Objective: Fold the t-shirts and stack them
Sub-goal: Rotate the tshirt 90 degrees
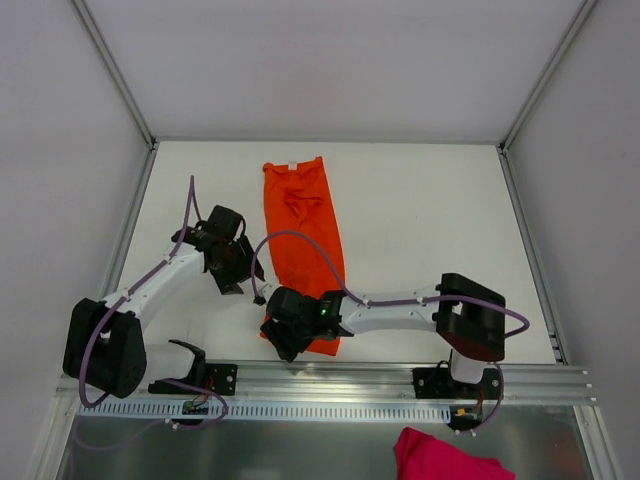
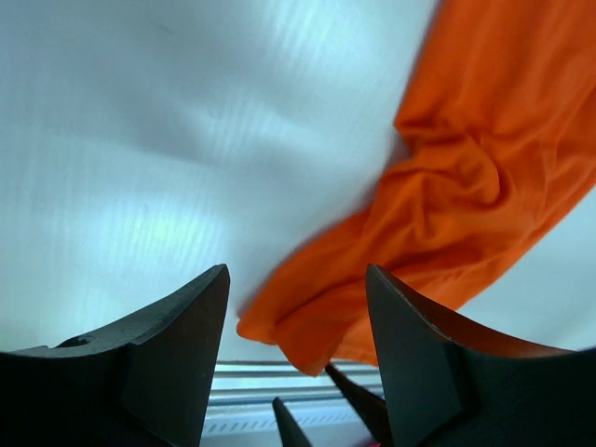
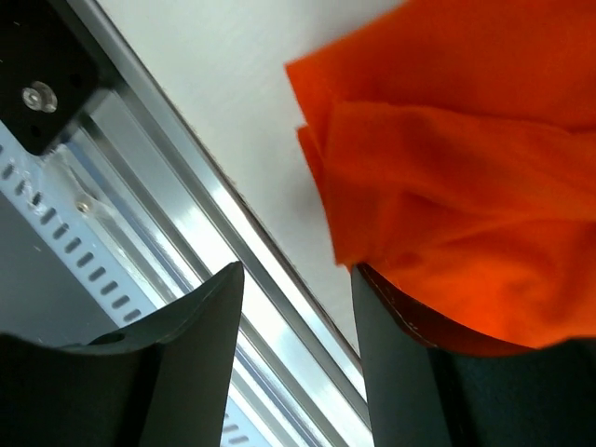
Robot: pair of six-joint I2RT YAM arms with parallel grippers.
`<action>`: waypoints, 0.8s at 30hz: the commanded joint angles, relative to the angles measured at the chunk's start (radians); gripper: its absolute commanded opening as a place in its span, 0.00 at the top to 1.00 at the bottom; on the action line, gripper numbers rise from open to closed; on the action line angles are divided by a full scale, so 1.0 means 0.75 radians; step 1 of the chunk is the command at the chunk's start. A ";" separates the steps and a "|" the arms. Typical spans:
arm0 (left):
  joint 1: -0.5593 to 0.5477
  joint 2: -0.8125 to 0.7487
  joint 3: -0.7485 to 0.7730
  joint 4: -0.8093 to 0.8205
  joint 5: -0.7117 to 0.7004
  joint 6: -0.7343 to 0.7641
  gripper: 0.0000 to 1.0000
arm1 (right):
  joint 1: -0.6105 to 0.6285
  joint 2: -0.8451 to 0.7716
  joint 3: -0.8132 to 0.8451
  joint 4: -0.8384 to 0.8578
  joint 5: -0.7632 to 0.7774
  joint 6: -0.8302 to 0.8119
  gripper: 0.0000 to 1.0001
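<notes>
White table [image 1: 420, 200] inside a white-walled enclosure, with an aluminium rail [image 1: 400, 378] along the near edge. Item one: orange t-shirt [image 1: 305, 230], lying flat near the middle of the table as a long narrow strip. It runs from the far side, where the white neck label [image 1: 290, 164] shows, to just short of the rail. The sides look turned in lengthwise, a patch of creases sits in the far half, and the near end is bunched in loose layers. Item two: left gripper [image 2: 296, 279], just beside the strip's left edge about halfway along. Its jaws stand well apart with nothing between them, and its wrist view shows the shirt lying on the table beyond the fingertips. Item three: right gripper [image 3: 298, 270], at the strip's near end close to the rail. Its jaws are parted, with rail and table visible through the gap. The orange fabric overlaps one finger but is not pinched between the two, so it holds nothing. Item four: magenta cloth [image 1: 440, 455], on the grey ledge in front of the rail, well apart from the shirt; whether it is another t-shirt cannot be told. Progress, as judged: the lengthwise fold appears done. The crosswise folds that would bring the strip to a compact packet remain, as does any stacking; no folded pile shows.
</notes>
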 commanded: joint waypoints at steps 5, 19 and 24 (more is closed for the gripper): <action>0.136 -0.104 0.023 -0.044 -0.112 0.027 0.39 | 0.028 0.073 0.142 0.087 0.039 -0.075 0.47; 0.154 -0.184 0.002 -0.070 -0.153 0.027 0.41 | 0.065 0.065 0.207 -0.015 0.272 -0.176 0.48; 0.154 -0.194 0.002 -0.062 -0.135 0.027 0.41 | 0.073 0.063 0.232 -0.058 0.370 -0.247 0.48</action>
